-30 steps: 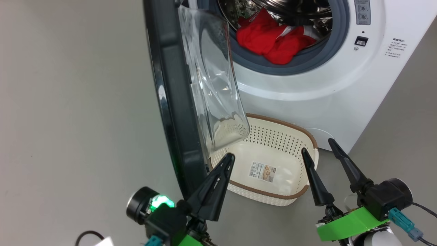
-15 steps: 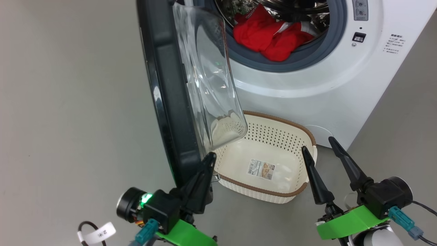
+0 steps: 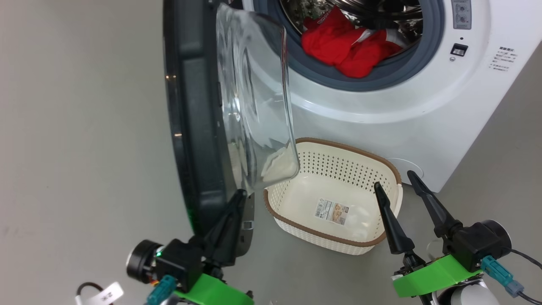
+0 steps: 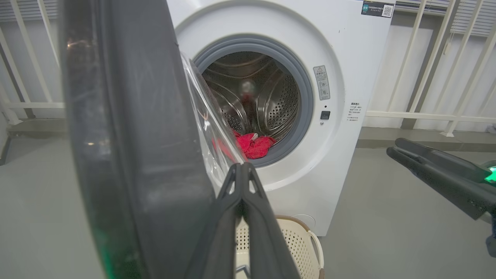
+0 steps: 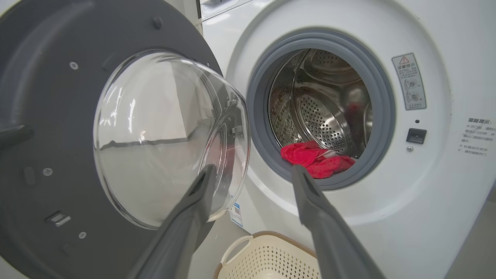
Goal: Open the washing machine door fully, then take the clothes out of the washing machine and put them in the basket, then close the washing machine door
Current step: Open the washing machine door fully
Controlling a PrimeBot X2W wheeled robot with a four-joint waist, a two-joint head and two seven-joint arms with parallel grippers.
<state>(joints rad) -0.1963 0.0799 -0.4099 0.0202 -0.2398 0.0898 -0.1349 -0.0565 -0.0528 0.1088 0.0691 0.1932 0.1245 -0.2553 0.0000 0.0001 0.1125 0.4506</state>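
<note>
Glossy black-rimmed door point(image 3: 190, 127) stands open, clear glass bowl point(image 3: 254, 106) bulging. Red clothes point(image 3: 347, 46) crumpled in perforated steel drum point(image 5: 321, 116). Cream perforated basket point(image 3: 338, 167), brown rim, on smooth grey floor point(image 3: 84, 169). Left pincer point(image 3: 240, 194) pressed together by door's lower edge; right pincer point(image 3: 393, 179) spread.

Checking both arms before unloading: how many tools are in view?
2. The left tool, shut, sits by the lower edge of the washing machine door; the right tool, open and empty, hangs by the right end of the basket.

warning-triangle sticker point(image 5: 409, 82) on washing machine point(image 5: 426, 201), barcode label point(image 3: 332, 212) in basket point(image 3: 338, 167), wording unreadable
</note>
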